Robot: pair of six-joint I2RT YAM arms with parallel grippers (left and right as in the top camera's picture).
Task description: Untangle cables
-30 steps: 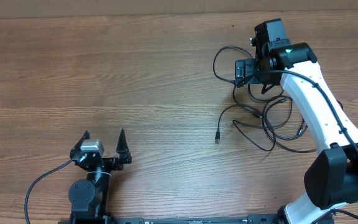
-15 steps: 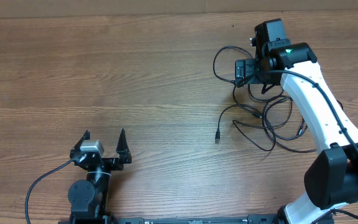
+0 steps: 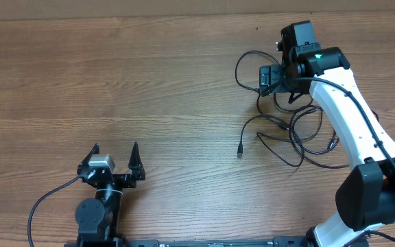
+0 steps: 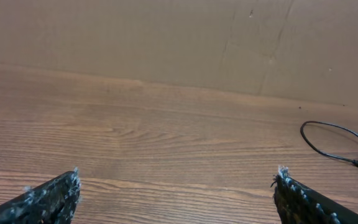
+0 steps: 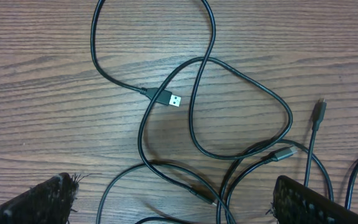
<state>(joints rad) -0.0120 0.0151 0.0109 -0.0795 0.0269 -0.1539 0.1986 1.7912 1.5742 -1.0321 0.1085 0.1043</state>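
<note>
Right end effector, released and empty, directly above tangle of thin black cables. Left end effector, likewise released, well apart from tangle.

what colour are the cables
The cables are black; clearest in the right wrist view.

Both grippers stood wide open.
The left gripper sat low on its folded arm; the right arm stretched forward, the right gripper pointing down.
</note>
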